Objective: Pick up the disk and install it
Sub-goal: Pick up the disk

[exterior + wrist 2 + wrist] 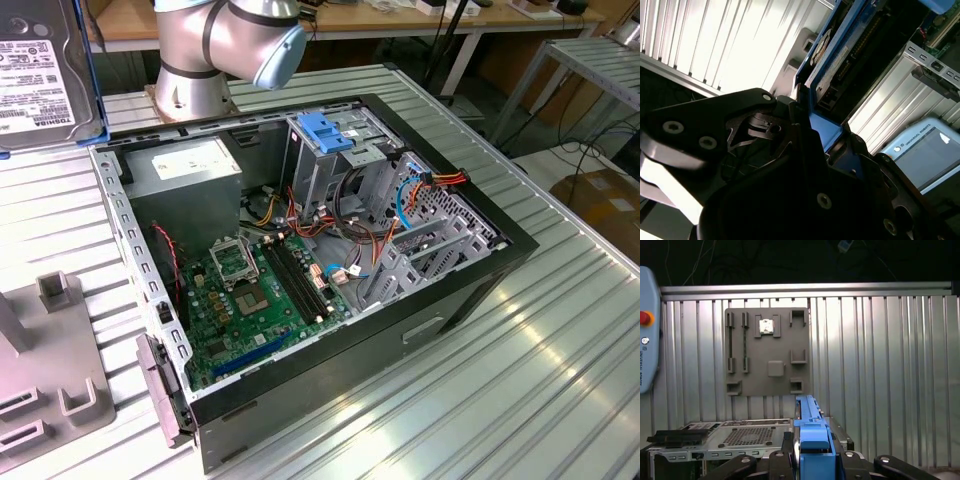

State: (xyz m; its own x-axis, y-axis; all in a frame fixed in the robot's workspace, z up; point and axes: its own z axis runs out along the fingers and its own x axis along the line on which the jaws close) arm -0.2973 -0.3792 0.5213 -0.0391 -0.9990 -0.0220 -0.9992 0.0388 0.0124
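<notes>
The gripper [811, 460] is closed on the disk [35, 75], a flat rectangular silver-grey metal hard drive with a large white printed label and blue plastic side rails. In both wrist views you see one blue rail sitting between the black fingers [790, 112], so the hold is at one end of the drive and across its thin side.

In the exterior view the disk is lifted off the ribbed silver metal table [520, 380]. It hangs upright near the table's far corner at the exterior view's left, with the label facing the camera. It is close to the open black computer case [450, 300], which lies in the middle of the table. Inside the case, the metal drive cage with the blue handle [330, 135] stands beside the grey power supply box [190, 170], at the far side.

I think this disk is heavy for its size and fully stiff, so it will not bend in the hold. Its metal faces look smooth and could slip. The rails are plastic and probably give better friction, but they may flex a little. A drive like this is sensitive to shocks, so I judge any knock against the case walls a real risk. The narrow side edges are the proper place to hold, not the label face.
</notes>
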